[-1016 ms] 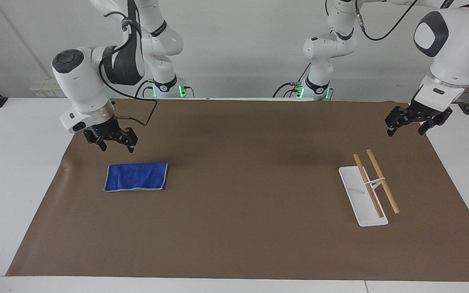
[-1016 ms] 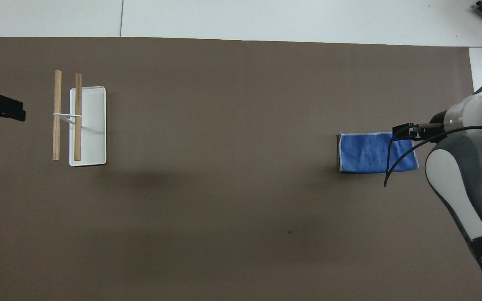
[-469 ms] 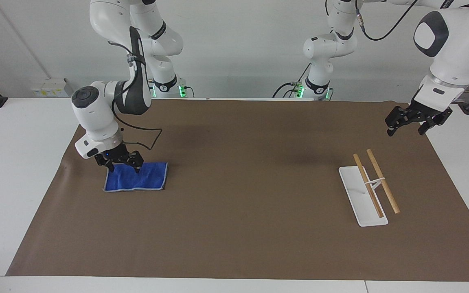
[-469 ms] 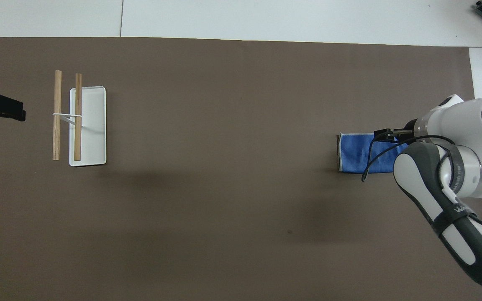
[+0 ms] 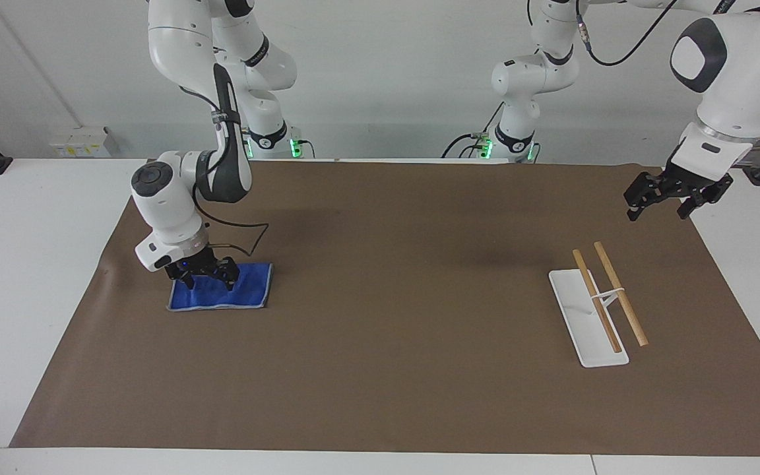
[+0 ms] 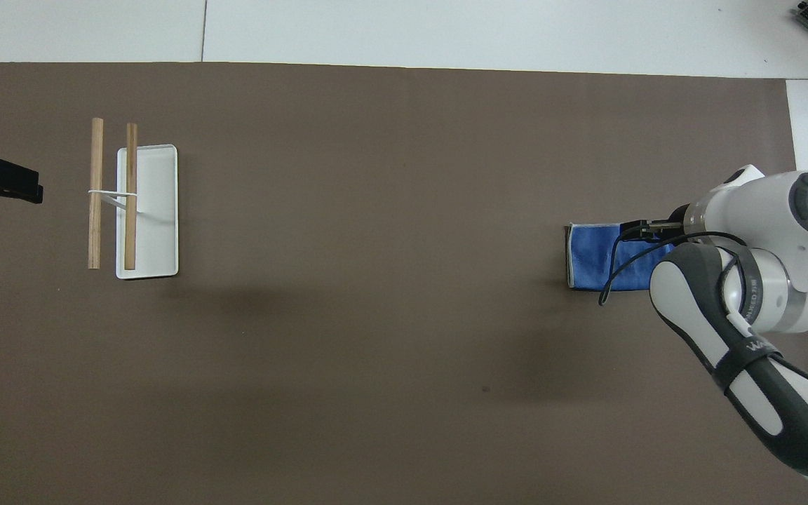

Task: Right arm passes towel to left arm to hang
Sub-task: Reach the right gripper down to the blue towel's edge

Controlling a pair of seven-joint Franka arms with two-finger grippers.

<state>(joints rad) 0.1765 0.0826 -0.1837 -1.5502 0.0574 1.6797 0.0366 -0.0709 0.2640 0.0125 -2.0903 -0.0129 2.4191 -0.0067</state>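
We are looking at a brown mat (image 5: 380, 310) covering a white worktop (image 5: 30, 264), with both arms in view. The towel (image 5: 235, 297) is lying flat on the mat toward the right arm's end of the worktop. Our right arm (image 5: 175, 204) is bending down over it, and its pincer (image 5: 205, 280) is sitting at the towel's edge farther from the robots, with the fingertips (image 5: 229, 282) spread apart and down at the cloth. The fingers are straddling the blue fabric with a gap between them, so the pincer is open and is not yet closing on anything; whether the tips are pressing into the cloth we cannot tell. In the overhead view the right arm's wrist is covering much of the towel (image 6: 590, 256), and only a bit of the pincer (image 6: 639, 229) is showing over the towel's farther edge. A loose black cable (image 5: 241, 234) is looping from the wrist.

Our left arm (image 5: 723, 86) is waiting, its pincer (image 5: 660, 208) hanging in the air over the mat's edge at the left arm's end, fingers parted and holding nothing. Near that end a white rack (image 5: 588, 316) is standing on the mat, carrying two wooden rods (image 5: 607, 300) side by side, well apart from the towel.
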